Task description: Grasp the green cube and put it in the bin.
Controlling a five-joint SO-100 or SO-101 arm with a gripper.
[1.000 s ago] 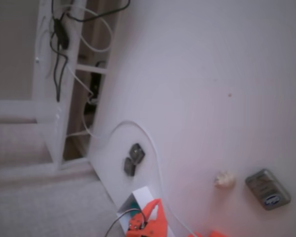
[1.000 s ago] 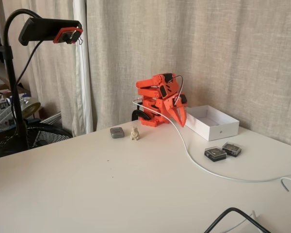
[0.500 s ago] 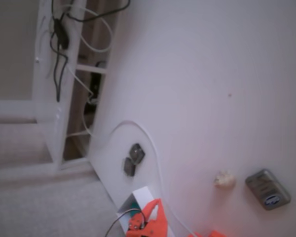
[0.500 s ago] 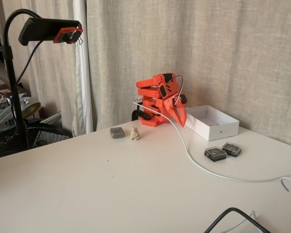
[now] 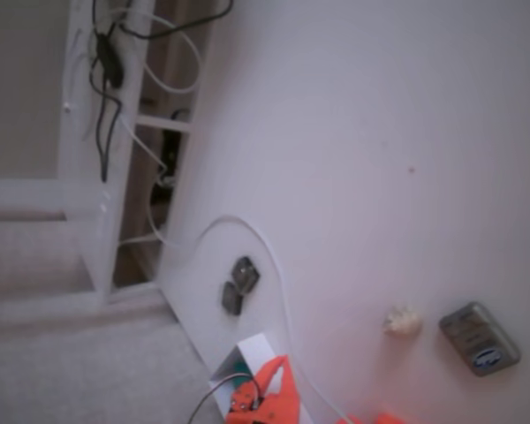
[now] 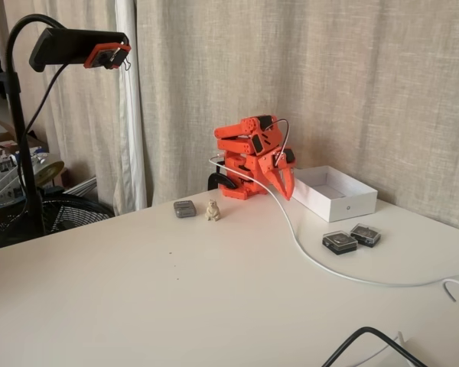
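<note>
1. Nothing has moved since the earlier frames; my arm sits folded as before.
2. From here the gripper (image 6: 285, 186) points down beside the bin (image 6: 344, 204), its jaws close together and gripping nothing.
3. Inside the bin (image 5: 247, 349) I see the green cube (image 5: 238, 366) as a teal patch.

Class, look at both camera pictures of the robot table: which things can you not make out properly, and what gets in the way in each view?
- Green cube: only a teal sliver shows inside the bin, behind the gripper; in the other fixed view the bin wall hides it.
- Grey tin: label blurred.
</note>
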